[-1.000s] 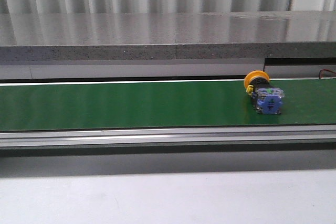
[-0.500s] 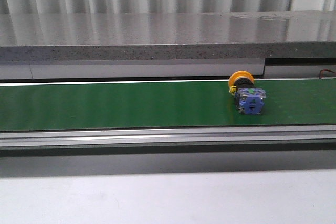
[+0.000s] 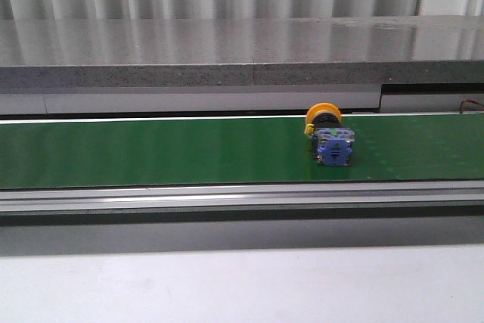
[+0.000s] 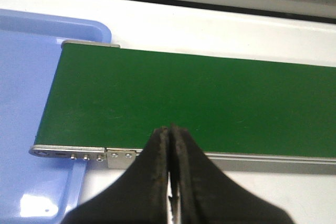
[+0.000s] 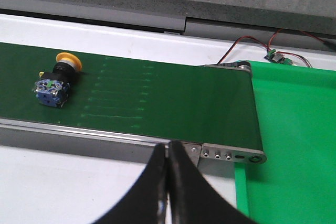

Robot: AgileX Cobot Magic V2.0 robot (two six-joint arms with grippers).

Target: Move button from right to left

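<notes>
The button (image 3: pixel 328 138) is lying on its side on the green belt (image 3: pixel 151 150), right of the middle in the front view, its yellow-orange cap pointing toward the grey ledge (image 3: pixel 227 54) behind and its blue-and-clear body facing the camera. Going from the left: a pale blue tray (image 4: pixel 26 124) is sitting at the belt's left end, partly under the metal end rail (image 4: pixel 79 154). The left gripper (image 4: pixel 169 171) is hanging over the belt's near edge with its fingers pressed together, gripping nothing. Further right, the right gripper (image 5: pixel 168 182) is likewise clenched and empty, well apart from the button. A green tray (image 5: pixel 294 129) is lying at the belt's right end, red and black wires (image 5: pixel 257 43) behind it.
</notes>
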